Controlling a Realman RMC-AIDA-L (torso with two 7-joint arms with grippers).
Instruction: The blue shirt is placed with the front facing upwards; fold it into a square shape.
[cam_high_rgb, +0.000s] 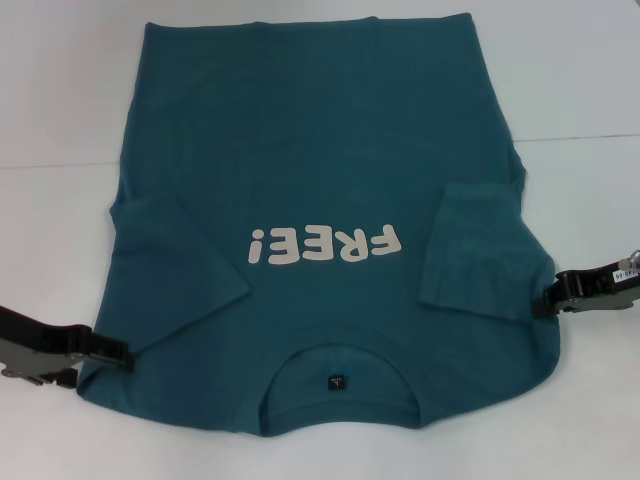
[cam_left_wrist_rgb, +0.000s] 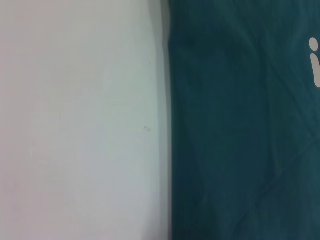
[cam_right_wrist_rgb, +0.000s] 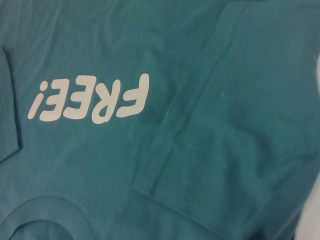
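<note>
The blue shirt (cam_high_rgb: 320, 150) lies flat on the white table (cam_high_rgb: 60, 90), front up, with its collar and small dark neck tag (cam_high_rgb: 338, 381) toward me. White "FREE!" lettering (cam_high_rgb: 325, 243) crosses the chest. Both short sleeves are folded inward over the body, one on the right (cam_high_rgb: 475, 250) and one on the left (cam_high_rgb: 170, 280). My left gripper (cam_high_rgb: 122, 353) is low at the shirt's left shoulder edge. At the right edge, beside the folded sleeve, is my right gripper (cam_high_rgb: 545, 297). The left wrist view shows the shirt's edge (cam_left_wrist_rgb: 240, 150) against the table (cam_left_wrist_rgb: 75, 125). The right wrist view shows the lettering (cam_right_wrist_rgb: 90, 102) and the folded sleeve (cam_right_wrist_rgb: 225, 150).
Bare white table surrounds the shirt on the left, right and near sides. The shirt's hem reaches the far top of the head view. No other objects are in view.
</note>
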